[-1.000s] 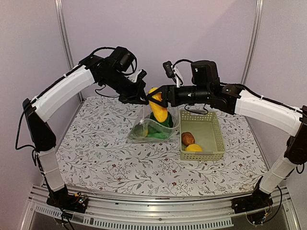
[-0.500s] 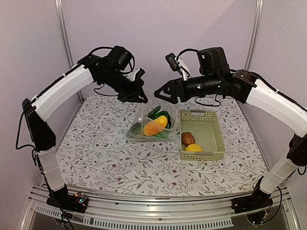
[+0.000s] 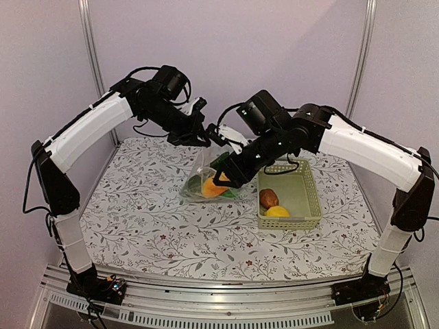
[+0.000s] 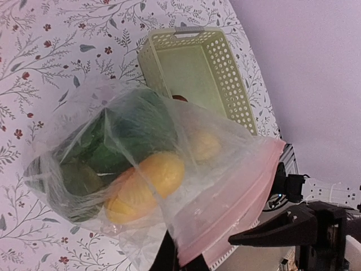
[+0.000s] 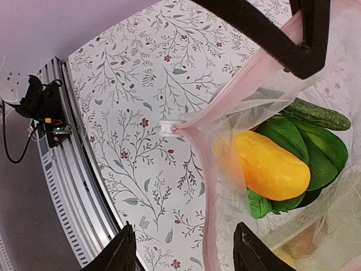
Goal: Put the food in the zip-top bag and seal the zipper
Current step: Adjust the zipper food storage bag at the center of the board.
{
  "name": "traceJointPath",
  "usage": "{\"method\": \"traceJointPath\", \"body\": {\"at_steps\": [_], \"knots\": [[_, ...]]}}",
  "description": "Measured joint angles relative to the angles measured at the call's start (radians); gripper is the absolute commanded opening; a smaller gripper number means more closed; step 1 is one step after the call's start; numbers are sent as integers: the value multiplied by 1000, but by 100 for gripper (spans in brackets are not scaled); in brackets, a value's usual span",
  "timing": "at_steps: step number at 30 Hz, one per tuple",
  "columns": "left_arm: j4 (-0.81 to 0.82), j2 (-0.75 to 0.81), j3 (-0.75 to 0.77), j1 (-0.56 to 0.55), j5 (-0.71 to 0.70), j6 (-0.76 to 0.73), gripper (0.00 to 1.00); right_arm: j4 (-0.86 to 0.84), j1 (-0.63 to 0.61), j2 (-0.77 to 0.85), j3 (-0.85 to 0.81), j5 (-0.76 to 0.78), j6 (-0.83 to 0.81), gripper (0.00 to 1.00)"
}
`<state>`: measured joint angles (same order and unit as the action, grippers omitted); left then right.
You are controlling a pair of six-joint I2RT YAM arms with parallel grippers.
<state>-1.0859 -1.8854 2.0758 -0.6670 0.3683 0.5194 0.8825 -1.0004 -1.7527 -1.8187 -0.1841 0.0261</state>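
Centrally, crinkly clear zip-top bag, smooth orange-yellow oval inside, perforated pale basket

Pale green perforated basket on floral-patterned tablecloth, right of centre; metal rail along near edge; plain lilac walls behind.

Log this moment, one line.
left gripper: shut on zip-top bag mouth | right gripper: open, at bag | orange-yellow oval: in bag | potato, lemon: in basket
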Motion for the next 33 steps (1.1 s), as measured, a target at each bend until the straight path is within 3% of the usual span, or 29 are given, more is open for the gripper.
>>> {"method": "traceJointPath", "body": {"at_steps": [9, 14, 17, 20, 26, 31, 33], "knots": [[-1, 0, 0, 0, 5, -3, 1, 108, 2, -107, -105, 107, -34, 26], [-2, 0, 0, 0, 1, -7, 15, 126, 2, -107, -104, 116, -50, 2], [-4, 0, 0, 0, -4, -8, 28, 132, 2, -107, -104, 116, -50, 0], [-15, 3, 0, -6, -25, -30, 31, 134, 0, -107, -107, 113, -50, 0], [-95, 25, 27, -29, -97, -62, 24, 142, 0, -107, -201, 103, -45, 0], [-158, 47, 47, -37, -103, -84, 0, 143, -1, -107, -235, 94, -45, 0], [-179, 44, 66, -38, -103, -82, 0, 145, -1, -107, -237, 91, -43, 0]]}}
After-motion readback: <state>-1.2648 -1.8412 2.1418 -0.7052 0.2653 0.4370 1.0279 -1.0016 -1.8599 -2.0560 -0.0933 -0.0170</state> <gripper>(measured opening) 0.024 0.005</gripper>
